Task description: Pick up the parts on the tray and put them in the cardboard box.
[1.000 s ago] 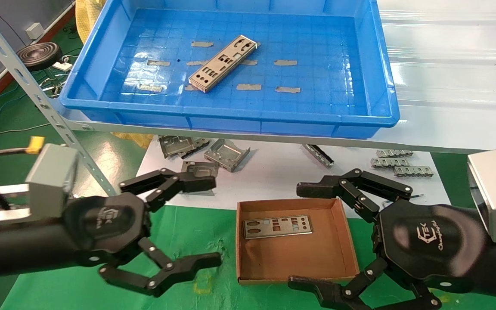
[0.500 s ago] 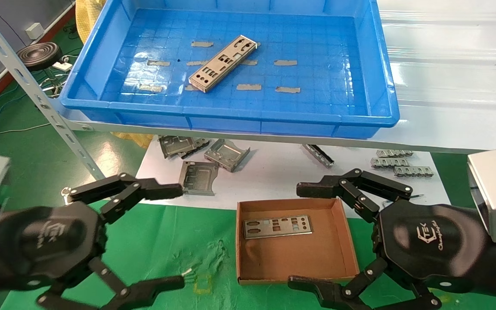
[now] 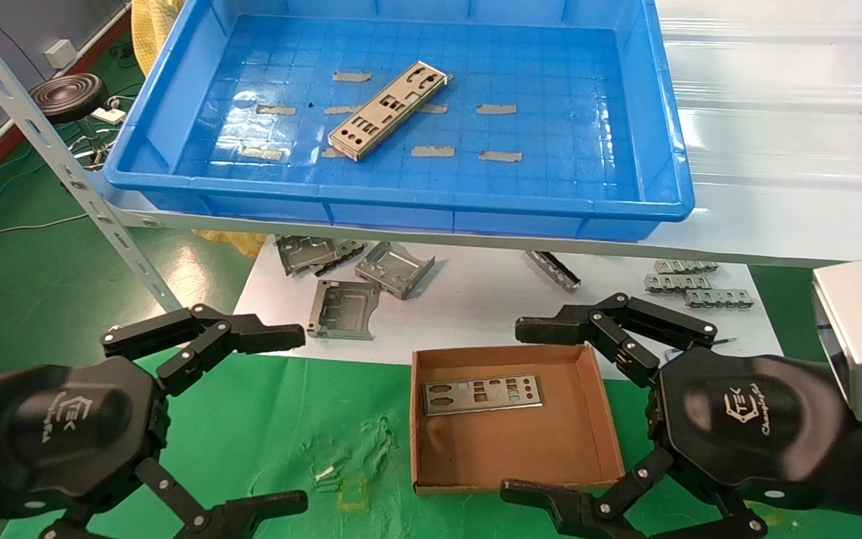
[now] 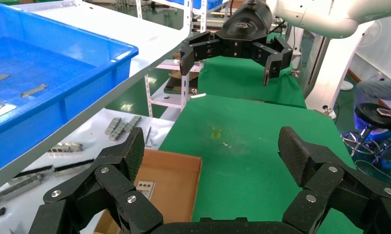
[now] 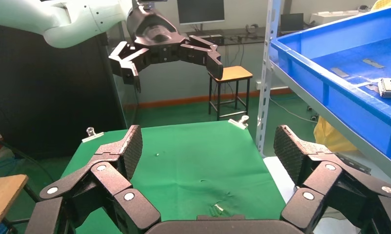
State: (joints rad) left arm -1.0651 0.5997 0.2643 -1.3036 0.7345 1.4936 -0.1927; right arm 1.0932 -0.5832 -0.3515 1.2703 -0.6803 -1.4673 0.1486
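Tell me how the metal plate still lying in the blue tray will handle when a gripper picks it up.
The plate looks like thin punched sheet metal, so probably stiff and light. It lies flat on the tray floor, so getting fingers under an edge may be hard. Its smooth surface could slip.

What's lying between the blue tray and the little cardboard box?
In the head view, loose grey brackets and toothed strips on white sheet lie between the tray and cardboard box.

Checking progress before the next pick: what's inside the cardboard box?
One part lies flat in the cardboard box, toward its far wall. The rest of the floor looks bare; nothing covers it.
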